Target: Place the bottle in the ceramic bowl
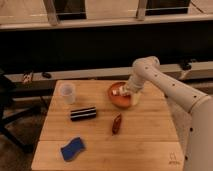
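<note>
The ceramic bowl (118, 100) is orange-brown and sits on the wooden table, right of centre towards the back. My gripper (122, 92) reaches down from the white arm on the right and hangs right over the bowl, its tip inside the rim. A small pale shape (116, 92) shows at the tip. I cannot tell whether it is the bottle or part of the gripper. No bottle shows clearly anywhere else.
A clear plastic cup (67, 93) stands at the table's back left. A black cylinder (83, 113) lies on its side in the middle. A reddish-brown object (116, 123) lies in front of the bowl. A blue sponge (73, 149) lies front left. A dark counter runs behind the table.
</note>
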You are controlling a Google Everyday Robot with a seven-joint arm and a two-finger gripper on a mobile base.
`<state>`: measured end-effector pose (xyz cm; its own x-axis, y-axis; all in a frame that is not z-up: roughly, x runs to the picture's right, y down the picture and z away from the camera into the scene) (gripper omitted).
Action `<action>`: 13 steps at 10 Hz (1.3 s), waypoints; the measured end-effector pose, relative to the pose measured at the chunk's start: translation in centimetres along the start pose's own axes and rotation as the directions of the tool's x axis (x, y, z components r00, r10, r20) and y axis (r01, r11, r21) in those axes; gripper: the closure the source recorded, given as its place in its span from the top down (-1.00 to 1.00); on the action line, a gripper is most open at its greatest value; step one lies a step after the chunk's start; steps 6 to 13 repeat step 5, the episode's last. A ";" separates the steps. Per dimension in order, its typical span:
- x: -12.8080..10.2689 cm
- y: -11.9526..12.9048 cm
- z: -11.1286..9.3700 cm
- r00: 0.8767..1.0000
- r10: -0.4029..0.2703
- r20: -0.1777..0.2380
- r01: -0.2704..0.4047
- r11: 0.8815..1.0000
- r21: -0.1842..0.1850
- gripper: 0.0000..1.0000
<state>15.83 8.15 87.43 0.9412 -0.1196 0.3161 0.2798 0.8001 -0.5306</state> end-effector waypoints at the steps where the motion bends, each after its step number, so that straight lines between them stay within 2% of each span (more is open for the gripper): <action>1: 0.0 -0.1 -0.1 1.000 -0.002 0.002 0.002 1.000 -0.001 0.60; 13: 0.5 -0.1 0.0 1.000 0.003 0.010 -0.003 1.000 -0.009 0.60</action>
